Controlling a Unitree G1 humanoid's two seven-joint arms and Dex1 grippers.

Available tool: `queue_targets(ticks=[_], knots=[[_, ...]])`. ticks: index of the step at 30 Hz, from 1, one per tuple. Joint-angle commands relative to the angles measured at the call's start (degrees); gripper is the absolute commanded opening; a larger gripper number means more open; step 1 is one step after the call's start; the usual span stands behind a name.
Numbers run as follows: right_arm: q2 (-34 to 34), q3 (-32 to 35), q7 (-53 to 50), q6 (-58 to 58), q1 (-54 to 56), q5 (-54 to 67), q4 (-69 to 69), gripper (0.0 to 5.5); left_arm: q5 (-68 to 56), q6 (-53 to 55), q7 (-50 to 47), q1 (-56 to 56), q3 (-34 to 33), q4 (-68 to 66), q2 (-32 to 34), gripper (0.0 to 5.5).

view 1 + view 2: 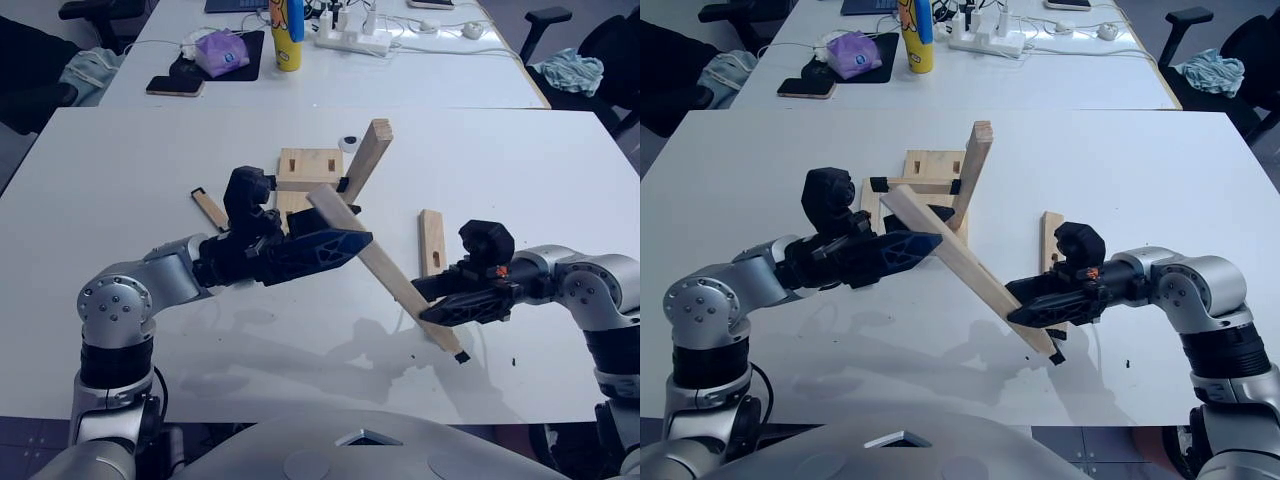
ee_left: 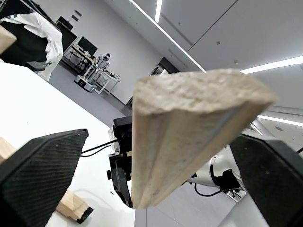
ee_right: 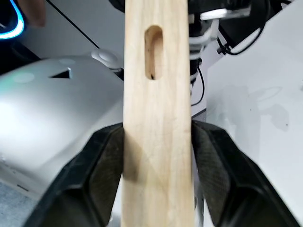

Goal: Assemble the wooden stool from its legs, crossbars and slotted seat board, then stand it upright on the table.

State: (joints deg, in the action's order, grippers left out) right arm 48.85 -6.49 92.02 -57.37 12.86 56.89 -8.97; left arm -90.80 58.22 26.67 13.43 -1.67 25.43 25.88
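**Item: held leg** [image 1: 392,275]. A long wooden piece raised off the counter [image 1: 150,160] and slanting from its high end near the seat board [image 1: 310,165] down toward the robot's right. One oval slot [image 3: 153,52] shows on its broad face.

**Right tool** [image 1: 425,305]. Closed on the lower part of the held leg, with both fingers [image 3: 106,175] pressed against the leg's narrow edges. Judged to be carrying the weight.

**Left tool** [image 1: 360,240]. At the upper part of the held leg. Its fingers [image 2: 42,175] stand wide on either side of the wood, gaps show, and it clamps nothing.

**Seat board.** Flat at mid-counter, two slots facing up.

**Leaning leg** [image 1: 372,150]. Tilted, its foot at the board's right edge. Whether it is seated cannot be told.

**Spare leg** [image 1: 431,240]. Flat on the counter, near the right tool and apart from it.

**Short bar** [image 1: 208,208]. Flat on the counter, left of the board.

**Step in hand (judgement).** Bringing the held leg to the board to join it. Assembly is at an early stage.

**Handling notes.**
- Close the left tool squarely on the wood before the right one loosens.
- Line the leg's end up with an open board slot, then press along the leg's own axis, not sideways.
- Pass wide of the leaning leg, since a knock could topple it.
- Keep the low end off the spare leg.
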Motion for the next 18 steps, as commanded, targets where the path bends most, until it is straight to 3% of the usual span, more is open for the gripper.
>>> queue_targets(ticks=[1,18], knots=[[1.5,-1.6,0.4,2.1,1.1,-0.1,-0.4,2.17,0.8,1.9,1.6,-0.1,2.0,-0.4,1.9,4.93],[4.5,-4.9,0.4,6.7,0.6,0.1,-0.3,2.17,2.7,2.3,4.9,-1.8,2.2,0.3,4.8,2.58]])
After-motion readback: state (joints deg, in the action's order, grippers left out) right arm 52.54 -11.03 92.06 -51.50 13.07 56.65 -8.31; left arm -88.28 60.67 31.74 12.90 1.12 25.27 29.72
